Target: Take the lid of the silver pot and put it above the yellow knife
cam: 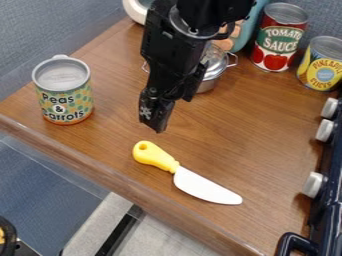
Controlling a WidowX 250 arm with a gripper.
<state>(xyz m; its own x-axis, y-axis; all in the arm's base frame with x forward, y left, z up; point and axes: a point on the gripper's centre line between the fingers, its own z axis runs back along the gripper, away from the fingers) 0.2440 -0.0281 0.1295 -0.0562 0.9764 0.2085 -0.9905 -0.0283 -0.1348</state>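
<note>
Soft, fairly bright light covers the wooden counter (267, 135), glinting on the silver pot (214, 71).

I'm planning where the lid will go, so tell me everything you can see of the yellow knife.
The yellow knife looks like a plastic toy: a yellow handle with a round hole near its rounded end and a ridged collar, then a broad white blade. It lies flat on the wooden counter, handle toward the upper left, tip toward the lower right. It appears whole, and nothing but the counter touches it.
</note>
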